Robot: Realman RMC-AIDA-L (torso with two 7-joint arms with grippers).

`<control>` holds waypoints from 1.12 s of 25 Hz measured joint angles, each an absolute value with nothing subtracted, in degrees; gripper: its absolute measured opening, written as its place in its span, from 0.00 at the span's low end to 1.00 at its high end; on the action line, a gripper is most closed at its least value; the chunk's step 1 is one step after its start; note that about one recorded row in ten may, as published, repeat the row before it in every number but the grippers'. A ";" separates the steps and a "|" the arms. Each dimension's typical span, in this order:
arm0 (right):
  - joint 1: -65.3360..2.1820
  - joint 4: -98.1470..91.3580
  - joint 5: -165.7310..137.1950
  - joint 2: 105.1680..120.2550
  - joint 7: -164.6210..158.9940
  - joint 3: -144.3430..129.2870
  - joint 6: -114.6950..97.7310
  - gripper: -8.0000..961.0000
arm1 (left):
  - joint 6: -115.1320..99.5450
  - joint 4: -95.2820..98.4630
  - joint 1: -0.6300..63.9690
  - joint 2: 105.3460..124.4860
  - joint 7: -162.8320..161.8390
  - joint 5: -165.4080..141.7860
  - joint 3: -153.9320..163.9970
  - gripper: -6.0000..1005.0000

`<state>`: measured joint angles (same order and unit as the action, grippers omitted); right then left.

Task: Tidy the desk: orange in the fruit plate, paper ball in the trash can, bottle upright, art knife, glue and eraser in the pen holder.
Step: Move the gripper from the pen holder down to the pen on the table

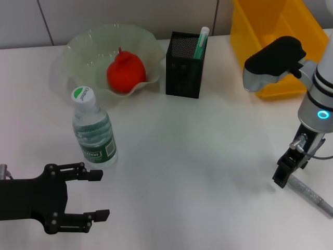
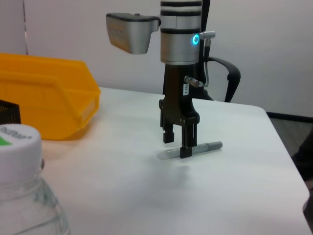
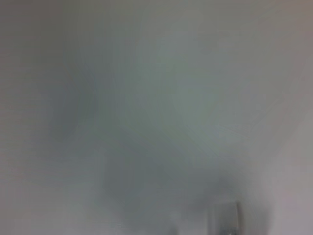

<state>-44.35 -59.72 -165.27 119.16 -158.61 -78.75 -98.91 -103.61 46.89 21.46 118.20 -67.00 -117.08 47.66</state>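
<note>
My right gripper [image 1: 285,174] is down at the table on the right, its jaws open and straddling one end of the grey art knife [image 1: 314,197]. The left wrist view shows that gripper [image 2: 178,145] with a finger on either side of the knife [image 2: 208,146]. My left gripper [image 1: 95,194] is open and empty at the front left, just before the upright bottle [image 1: 94,133]. The orange [image 1: 125,72] lies in the fruit plate [image 1: 83,49]. The pen holder [image 1: 183,66] holds a green and white stick [image 1: 200,43]. The trash can [image 1: 270,26] stands at the back right. Paper ball and eraser are out of view.
The bottle's cap [image 2: 14,143] fills the near corner of the left wrist view, with the trash can [image 2: 44,100] behind it. The table's right edge [image 2: 288,161] runs close beyond the knife. The right wrist view shows only a blurred pale surface.
</note>
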 joint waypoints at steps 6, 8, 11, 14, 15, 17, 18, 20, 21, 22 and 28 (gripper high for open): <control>-44.02 -59.60 -165.17 119.25 -158.60 -78.99 -98.22 0.72 | -102.31 46.95 21.12 118.37 -65.98 -117.42 47.78 0.78; -43.90 -59.55 -165.16 119.31 -158.61 -79.19 -98.01 0.72 | -101.96 46.97 21.10 118.38 -65.97 -117.44 47.78 0.78; -43.64 -59.51 -165.14 119.42 -158.60 -79.48 -97.76 0.72 | -101.31 46.94 21.09 118.39 -65.96 -117.46 47.75 0.78; -43.44 -59.50 -165.14 119.44 -158.70 -79.53 -97.55 0.72 | -101.07 46.92 21.09 118.39 -65.94 -117.46 47.68 0.78; -43.40 -59.49 -165.14 119.44 -158.85 -79.53 -97.47 0.72 | -101.05 46.92 21.09 118.39 -65.94 -117.46 47.60 0.78; -43.26 -59.49 -165.14 119.45 -159.10 -79.53 -97.15 0.56 | -100.93 46.93 21.12 118.39 -65.93 -117.45 47.48 0.78; -43.19 -59.49 -165.14 119.47 -159.16 -79.56 -96.98 0.49 | -100.90 46.93 21.12 118.39 -65.92 -117.40 47.46 0.78; -43.04 -59.50 -165.13 119.51 -159.26 -79.58 -96.72 0.45 | -100.82 46.93 21.10 118.39 -65.92 -117.28 47.42 0.78; -42.97 -59.50 -165.11 119.51 -159.26 -79.58 -96.65 0.43 | -100.77 46.93 21.10 118.39 -65.92 -117.22 47.39 0.78; -42.88 -59.50 -165.09 119.52 -159.27 -79.59 -96.60 0.41 | -100.75 46.93 21.13 118.38 -65.91 -117.20 47.37 0.78; -42.42 -59.50 -165.05 119.53 -159.16 -79.63 -96.27 0.38 | -100.44 46.93 21.42 118.34 -65.91 -117.20 47.27 0.78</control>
<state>-42.42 -59.50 -165.05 119.53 -159.16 -79.63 -96.27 -100.44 46.93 21.42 118.34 -65.91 -117.20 47.27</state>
